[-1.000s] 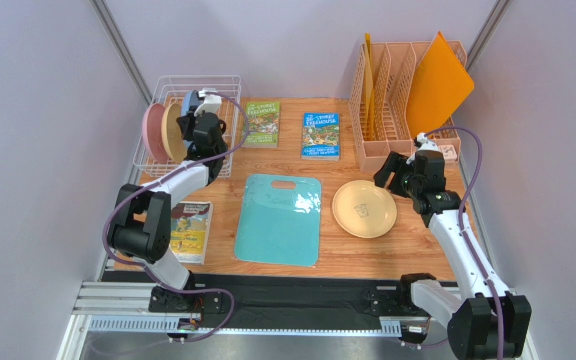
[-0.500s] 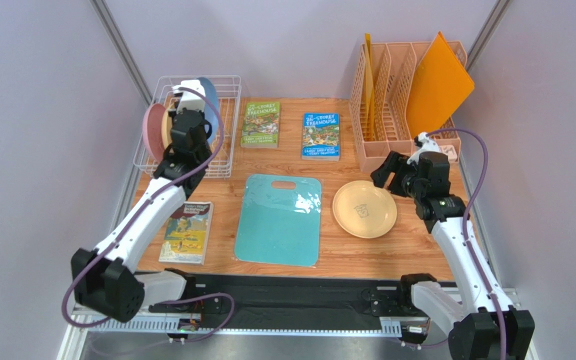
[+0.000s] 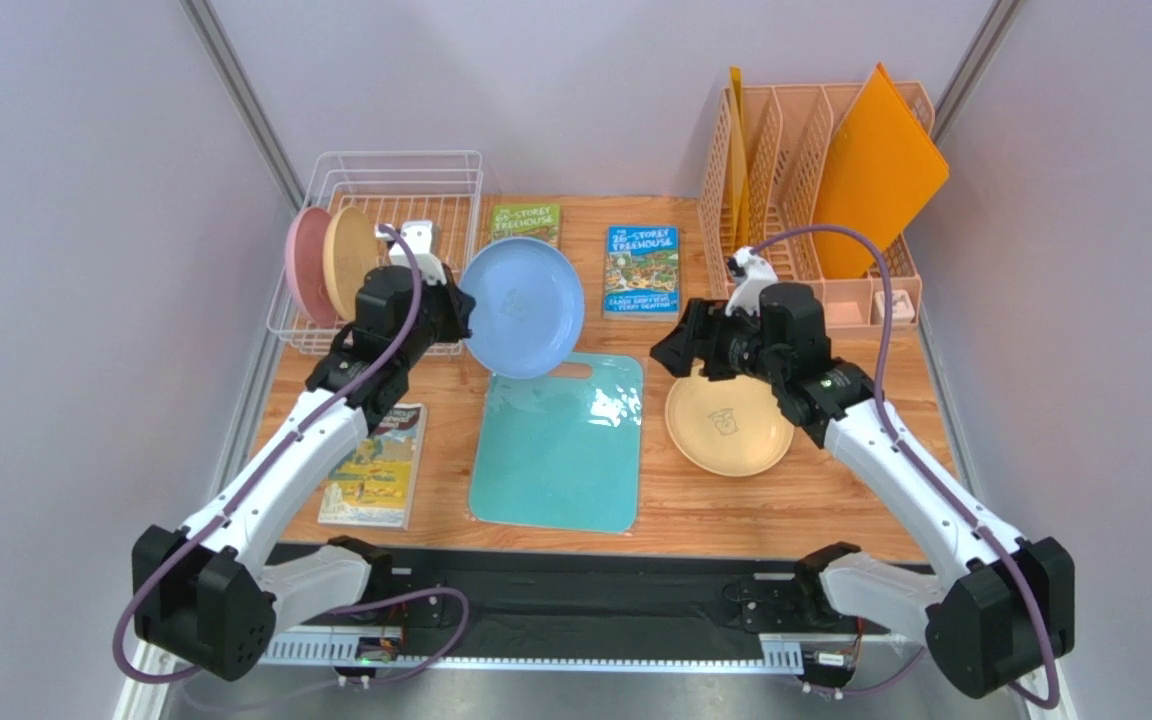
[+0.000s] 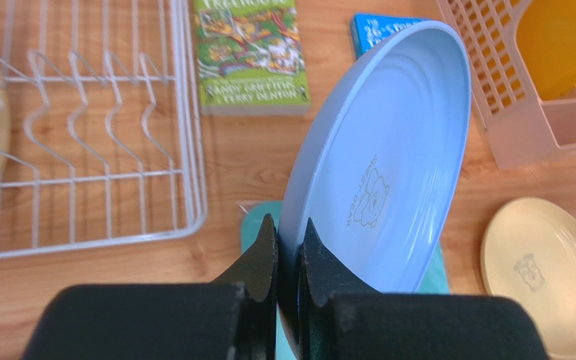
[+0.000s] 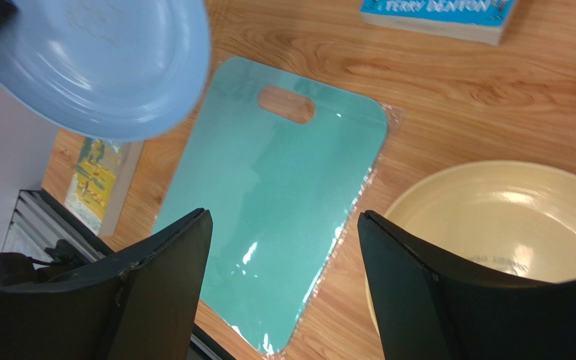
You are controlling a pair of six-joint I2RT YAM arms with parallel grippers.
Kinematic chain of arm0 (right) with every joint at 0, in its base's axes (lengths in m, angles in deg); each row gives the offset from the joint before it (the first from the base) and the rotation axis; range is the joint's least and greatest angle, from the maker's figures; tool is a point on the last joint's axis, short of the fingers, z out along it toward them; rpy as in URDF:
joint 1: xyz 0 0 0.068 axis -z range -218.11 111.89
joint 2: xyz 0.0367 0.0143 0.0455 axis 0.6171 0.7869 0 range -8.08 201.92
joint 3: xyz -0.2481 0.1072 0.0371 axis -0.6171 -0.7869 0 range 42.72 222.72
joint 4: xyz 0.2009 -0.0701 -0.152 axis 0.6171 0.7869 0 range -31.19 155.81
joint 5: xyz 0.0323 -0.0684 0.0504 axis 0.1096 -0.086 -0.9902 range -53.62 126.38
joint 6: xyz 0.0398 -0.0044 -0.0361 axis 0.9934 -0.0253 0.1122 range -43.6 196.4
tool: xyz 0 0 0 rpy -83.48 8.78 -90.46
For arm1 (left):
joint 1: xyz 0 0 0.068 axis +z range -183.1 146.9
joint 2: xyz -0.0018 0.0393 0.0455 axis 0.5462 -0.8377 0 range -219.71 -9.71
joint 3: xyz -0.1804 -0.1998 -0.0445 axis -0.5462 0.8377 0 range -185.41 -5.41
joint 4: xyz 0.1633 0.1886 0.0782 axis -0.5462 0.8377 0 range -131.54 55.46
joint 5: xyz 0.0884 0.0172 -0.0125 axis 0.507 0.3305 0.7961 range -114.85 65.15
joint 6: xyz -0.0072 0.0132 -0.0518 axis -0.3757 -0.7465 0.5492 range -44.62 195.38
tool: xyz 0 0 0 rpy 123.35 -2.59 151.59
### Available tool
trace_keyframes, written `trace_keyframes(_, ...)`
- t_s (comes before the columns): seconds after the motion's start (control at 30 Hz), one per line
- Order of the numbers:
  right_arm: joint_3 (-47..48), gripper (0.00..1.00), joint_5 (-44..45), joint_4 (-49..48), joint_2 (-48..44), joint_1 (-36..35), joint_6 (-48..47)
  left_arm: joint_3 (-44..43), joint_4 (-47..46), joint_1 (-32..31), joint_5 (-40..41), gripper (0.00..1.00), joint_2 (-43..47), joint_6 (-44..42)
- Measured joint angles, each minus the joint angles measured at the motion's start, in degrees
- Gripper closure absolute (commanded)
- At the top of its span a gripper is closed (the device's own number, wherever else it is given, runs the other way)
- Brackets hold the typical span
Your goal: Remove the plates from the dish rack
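The blue plate (image 3: 522, 308) hangs in the air, tilted, over the table right of the dish rack (image 3: 432, 162), and my left gripper (image 3: 455, 318) is shut on its rim. In the left wrist view both fingers pinch the blue plate (image 4: 389, 150) at my left gripper (image 4: 289, 229). A pink plate (image 3: 306, 267) and a tan plate (image 3: 345, 258) stand upright in the rack's left end. Another tan plate (image 3: 729, 419) lies flat on the table. My right gripper (image 3: 683, 354) stands open and empty above that plate's left edge, just right of the blue plate.
A teal cutting board (image 3: 560, 443) lies below the blue plate. Books lie on the table: a green one (image 3: 525, 228), a blue one (image 3: 642, 270) and one at the left front (image 3: 372, 465). A peach slatted organizer (image 3: 778, 225) holding orange boards (image 3: 875, 165) stands back right.
My left gripper has lifted the blue plate out of the rack and swung it right over the table. My right arm has moved left from the organizer toward the table's middle.
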Motion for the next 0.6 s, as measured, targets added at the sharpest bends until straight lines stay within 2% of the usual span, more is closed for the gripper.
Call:
trace_keyframes(0.33, 4.83, 0.24, -0.92, -6.80, 10.43, -5.64, 1.42, 1.73, -0.87, -4.42, -6.16, 1.00, -0.26, 5.07)
trace_keyframes(0.5, 5.81, 0.29, -1.31, -8.07, 14.14, -6.58, 1.55, 1.73, -1.27, -6.49, -7.02, 1.00, -0.33, 6.25)
trace_keyframes(0.6, 6.19, 0.38, -1.99, -8.98, 15.52, -6.71, 1.57, 1.73, -1.75, -7.30, -7.65, 1.00, -0.33, 6.78)
